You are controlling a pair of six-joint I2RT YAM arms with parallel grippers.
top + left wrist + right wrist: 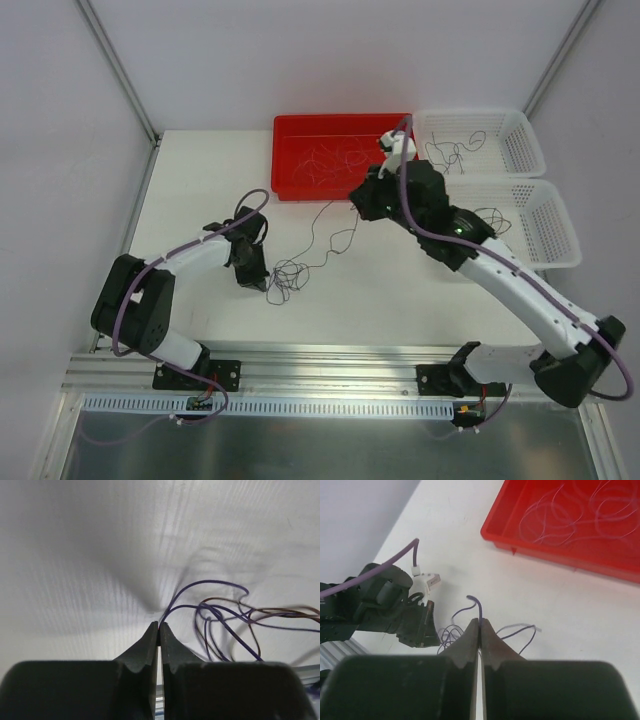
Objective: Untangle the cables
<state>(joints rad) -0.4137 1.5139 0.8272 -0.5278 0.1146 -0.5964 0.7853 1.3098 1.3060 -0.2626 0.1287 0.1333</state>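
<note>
The cables (285,275) lie as a small knot of thin purple and dark strands on the white table, with one strand running up and right toward the red tray. My left gripper (256,277) sits at the knot's left side. In the left wrist view it (159,625) is shut on a purple strand, and the other cables (220,615) loop off to its right. My right gripper (357,203) hangs just below the red tray's front edge. In the right wrist view it (480,621) is shut on a purple strand (478,606) that pokes out above its tips.
A red tray (340,119) at the back holds several pale thin wires; its front rim (545,545) shows in the right wrist view. Two white baskets (523,135) (548,228) stand at the right, each with a dark strand. The left arm (395,615) shows in the right wrist view.
</note>
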